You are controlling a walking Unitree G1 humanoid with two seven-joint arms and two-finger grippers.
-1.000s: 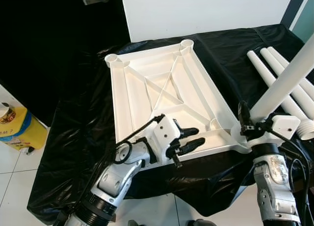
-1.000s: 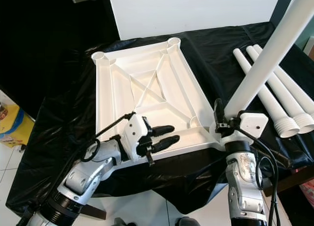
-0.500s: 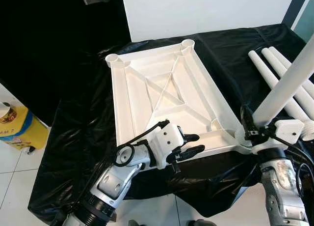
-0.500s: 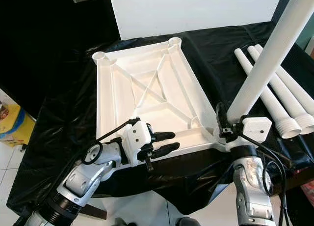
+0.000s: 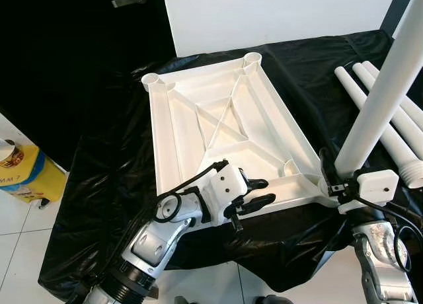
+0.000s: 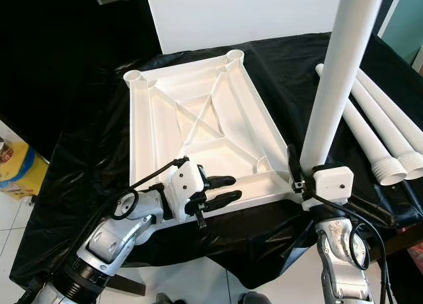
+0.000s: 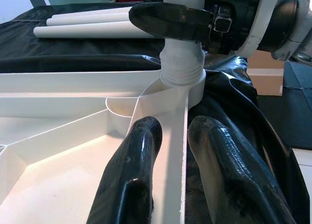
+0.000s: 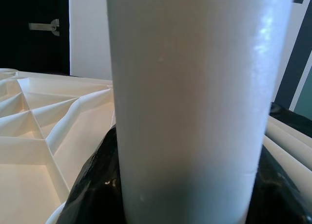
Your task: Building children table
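Note:
A white plastic tabletop (image 5: 173,152) lies upside down on a black-draped table, its ribs and corner sockets facing up. My left gripper (image 5: 264,191) is open over the tabletop's near rim (image 7: 170,151), one black finger (image 7: 131,175) on each side of the wall. At the near right corner my right gripper (image 6: 306,174) is shut on the base of a white table leg (image 6: 337,73). The leg stands almost upright, its threaded end (image 7: 183,75) in that corner socket. The leg (image 8: 190,102) sits close up in the right wrist view.
Three spare white legs (image 6: 383,139) lie side by side on the black cloth at the right. A yellow container (image 5: 23,178) stands on the tiled floor to the left. A white wall panel (image 5: 277,13) rises behind the table, and the cloth (image 5: 99,205) hangs over the near edge.
The leg has swung from leaning right to nearly upright in the corner socket, with my right gripper on it. My left gripper settled over the near rim and stayed.

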